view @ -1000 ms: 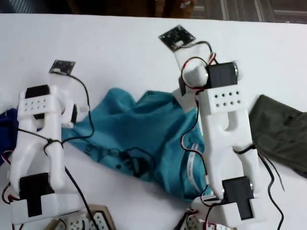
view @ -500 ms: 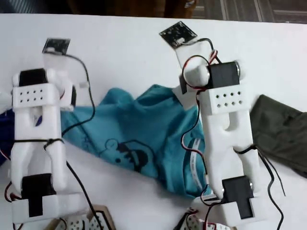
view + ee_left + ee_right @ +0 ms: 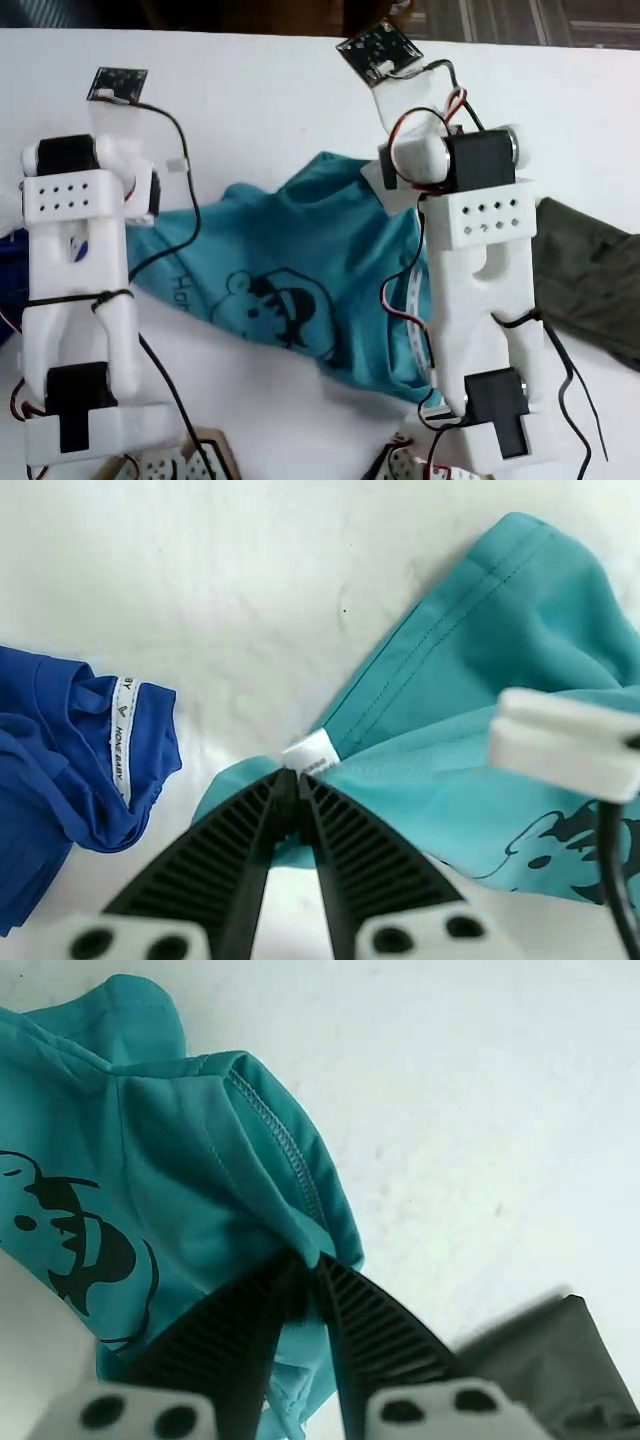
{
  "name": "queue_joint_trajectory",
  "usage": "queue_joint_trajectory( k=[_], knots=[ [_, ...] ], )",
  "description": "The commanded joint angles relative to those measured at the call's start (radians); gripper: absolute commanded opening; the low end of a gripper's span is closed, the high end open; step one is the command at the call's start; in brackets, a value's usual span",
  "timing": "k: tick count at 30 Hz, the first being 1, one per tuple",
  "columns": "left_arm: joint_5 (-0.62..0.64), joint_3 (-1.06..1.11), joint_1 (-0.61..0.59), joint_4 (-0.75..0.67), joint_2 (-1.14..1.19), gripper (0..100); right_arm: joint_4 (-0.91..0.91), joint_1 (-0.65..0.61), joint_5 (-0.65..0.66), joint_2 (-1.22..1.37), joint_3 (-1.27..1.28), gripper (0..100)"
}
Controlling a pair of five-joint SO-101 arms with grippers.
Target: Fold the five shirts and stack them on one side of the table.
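A teal shirt (image 3: 290, 290) lies rumpled on the white counter (image 3: 250, 110), spread between the two arms. A dark cartoon print (image 3: 272, 305) faces up near its middle. The left arm (image 3: 75, 270) stands at one side edge of the teal shirt. The right arm (image 3: 480, 290) stands over the opposite edge and covers part of it in the high view. A white tape is sewn on the cloth there.

The left jaws are pinched tight on an edge of the teal shirt, just beside a small white sewn-in label (image 3: 312, 752). The fabric fans out from the pinch, and a stitched hem runs away from it. The right jaws are likewise clamped on the teal shirt, at a fold where a stitched hem turns over, and cloth bunches around their tips.

A blue shirt (image 3: 70, 750) lies crumpled near the teal shirt on the left arm's side, with bare counter between the two. A green shirt (image 3: 590, 285) lies on the teal shirt's other side, beyond the right arm. In the right wrist view a strip of counter separates it from the teal cloth.
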Motion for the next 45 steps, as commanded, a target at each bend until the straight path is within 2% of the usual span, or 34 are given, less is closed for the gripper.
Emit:
queue_joint_trajectory(
  k=[1, 8, 14, 28, 38, 41, 45],
  knots=[
    [0.005, -0.041, 0.006, 0.002, -0.040, 3, 0.022, 0.008, -0.003, -0.047, -0.037, 1.9],
    [0.035, -0.070, -0.023, 0.032, -0.071, 3, 0.022, 0.007, -0.005, -0.119, -0.044, 1.9],
    [0.049, -0.125, -0.041, 0.075, -0.195, 3, 0.021, 0.004, -0.005, -0.268, -0.044, 1.9],
    [0.049, -0.133, -0.038, 0.063, -0.707, 3, 0.019, 0.010, -0.009, -0.595, -0.044, 1.9],
    [0.086, -0.133, -0.041, -0.031, -1.079, 3, 0.016, 0.013, -0.011, -0.791, -0.044, 1.9],
    [0.083, -0.131, -0.043, -0.055, -1.163, 3, -0.030, 0.070, -0.011, -0.842, -0.044, 1.9],
    [0.083, -0.133, -0.086, -0.064, -1.243, 3, -0.096, 0.222, -0.008, -0.905, -0.044, 1.9]
  ],
)
